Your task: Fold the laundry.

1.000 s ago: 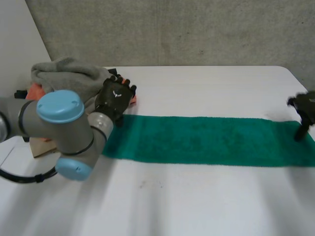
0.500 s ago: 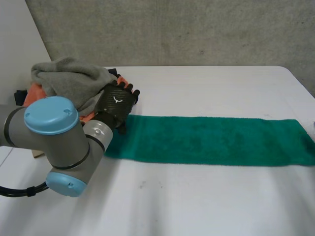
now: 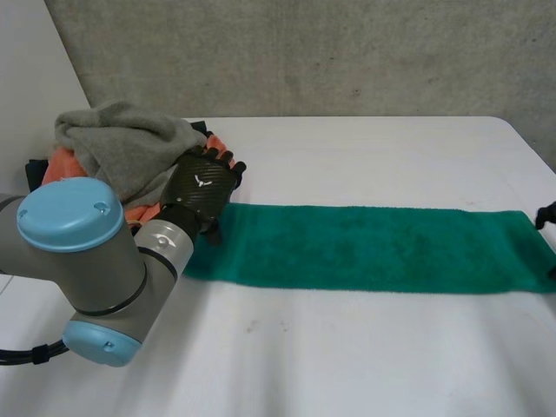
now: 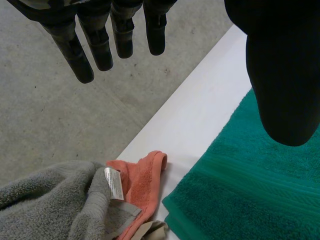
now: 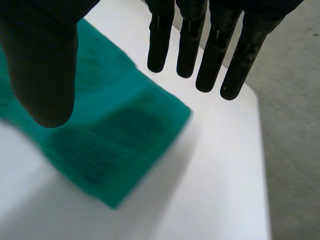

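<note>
Nothing legible here. A small white care tag sits at the grey towel's edge, with the orange cloth just at its 3 o'clock, and its print is too faint to read. The back of the left hand carries a white mark, with no letters to make out.

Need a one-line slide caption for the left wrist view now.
Open left robot hand above the green towel's end, orange cloth and grey towel heaped beside it.

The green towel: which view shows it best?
The head view: the green towel lies flat along the table, nearly whole. The left wrist view shows one end by the left hand; the right wrist view shows the other end under the right hand.
</note>
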Tool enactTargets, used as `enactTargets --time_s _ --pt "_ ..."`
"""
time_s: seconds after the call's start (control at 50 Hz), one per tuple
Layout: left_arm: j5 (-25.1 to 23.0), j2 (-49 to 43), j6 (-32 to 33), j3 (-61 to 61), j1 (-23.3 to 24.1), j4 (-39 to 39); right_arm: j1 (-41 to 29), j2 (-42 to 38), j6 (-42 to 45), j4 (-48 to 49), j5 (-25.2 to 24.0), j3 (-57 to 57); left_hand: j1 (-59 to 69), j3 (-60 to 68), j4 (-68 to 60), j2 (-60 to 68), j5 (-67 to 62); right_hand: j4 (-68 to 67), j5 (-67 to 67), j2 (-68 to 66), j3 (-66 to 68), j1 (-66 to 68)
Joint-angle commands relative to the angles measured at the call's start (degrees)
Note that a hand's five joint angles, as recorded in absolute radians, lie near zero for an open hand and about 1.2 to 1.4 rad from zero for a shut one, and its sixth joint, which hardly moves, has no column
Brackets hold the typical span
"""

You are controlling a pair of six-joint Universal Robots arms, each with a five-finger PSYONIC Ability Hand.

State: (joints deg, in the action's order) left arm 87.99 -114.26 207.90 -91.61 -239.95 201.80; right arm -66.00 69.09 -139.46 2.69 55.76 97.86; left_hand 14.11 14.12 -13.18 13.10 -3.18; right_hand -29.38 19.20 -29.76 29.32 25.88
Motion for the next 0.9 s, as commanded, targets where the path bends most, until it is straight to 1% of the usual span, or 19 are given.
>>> enactTargets --time_s 0.02,0.06,0.12,0.26,0.3,0.32,0.34,0.42,0.5,0.52,0.6,0.74,0.82,0.84,0.9 --pt "0.0 -0.2 -0.1 0.1 0.0 0.0 -0.4 -1.5 1.8 0.3 0.1 2.1 -0.4 -0.4 -0.6 0.6 -0.6 -2.7 2.9 -2.4 2.8 6.2" --pt "0.0 -0.2 -0.1 0.0 0.0 0.0 -0.4 -3.2 4.4 0.9 2.0 1.9 -0.4 -0.4 -0.6 0.6 -0.6 -3.1 3.2 -2.7 3.1 6.6" --pt "0.0 -0.3 -0.1 -0.1 0.1 0.0 -0.4 -5.3 5.8 1.9 3.1 1.5 -0.4 -0.4 -0.6 0.6 -0.6 -3.2 3.4 -2.9 3.3 6.7" --pt "0.0 -0.3 -0.1 -0.2 0.2 0.0 -0.3 -8.5 6.6 4.6 3.7 0.8 -0.4 -0.4 -0.6 0.6 -0.6 -7.3 7.4 -6.9 7.3 10.8" --pt "0.0 -0.3 -0.1 -0.2 0.2 0.0 -0.2 -9.2 6.4 5.5 3.7 0.6 -0.4 -0.4 -0.6 0.6 -0.6 -30.9 31.0 -30.5 30.9 34.4" --pt "0.0 -0.3 -0.1 -0.1 0.2 0.0 -0.2 -9.2 6.2 5.8 3.7 0.5 -0.4 -0.4 -0.6 0.6 -0.6 -47.8 48.0 -47.4 47.9 51.3" --pt "0.0 -0.3 -0.1 -0.1 0.2 0.0 -0.1 -9.1 6.0 6.2 3.7 0.5 -0.4 -0.4 -0.6 0.6 -0.6 -50.6 50.8 -50.2 50.7 54.1" --pt "0.2 0.0 0.0 -0.2 0.2 0.0 0.0 -8.6 5.8 8.6 4.0 0.5 -0.4 -0.4 -0.6 0.6 -0.6 -50.6 50.8 -50.2 50.7 54.1" --pt "0.3 1.0 0.0 -0.2 0.3 0.0 1.0 -7.7 6.5 11.5 6.6 0.2 -0.4 -0.4 -0.6 0.6 -0.6 -50.6 50.8 -50.2 50.7 54.1" --pt "0.3 1.2 0.0 -0.2 0.3 0.0 1.5 -6.7 7.1 12.2 8.1 0.0 -0.4 -0.4 -0.6 0.6 -0.6 -50.6 50.8 -50.2 50.7 54.1" --pt "0.2 2.0 -0.2 -0.9 0.3 0.0 2.2 -4.5 8.0 12.9 10.3 -1.1 -0.5 -0.5 -0.4 0.5 -0.4 -50.6 50.8 -50.2 50.7 54.1" --pt "-0.1 4.2 -1.7 -2.4 0.4 0.0 1.5 -3.5 9.0 14.1 10.7 -2.0 -2.0 -2.1 1.1 -1.0 1.1 -50.6 50.8 -50.2 50.7 54.1" --pt "-0.2 6.6 -4.5 -2.6 0.6 -0.1 -4.7 1.0 9.6 15.4 10.4 -2.0 -3.9 -3.9 3.0 -2.9 3.0 -50.6 50.8 -50.2 50.7 54.1" --pt "-0.3 7.2 -5.3 -2.6 0.6 -0.1 -9.5 2.5 9.6 16.5 10.2 -2.1 -3.9 -3.9 3.0 -2.9 3.0 -50.6 50.8 -50.2 50.7 54.1" --pt "-0.4 9.7 -8.7 -2.3 0.4 0.0 -16.2 3.4 9.5 19.0 9.9 -2.1 -3.9 -3.9 3.0 -2.9 3.0 -50.6 50.8 -50.2 50.7 54.1"
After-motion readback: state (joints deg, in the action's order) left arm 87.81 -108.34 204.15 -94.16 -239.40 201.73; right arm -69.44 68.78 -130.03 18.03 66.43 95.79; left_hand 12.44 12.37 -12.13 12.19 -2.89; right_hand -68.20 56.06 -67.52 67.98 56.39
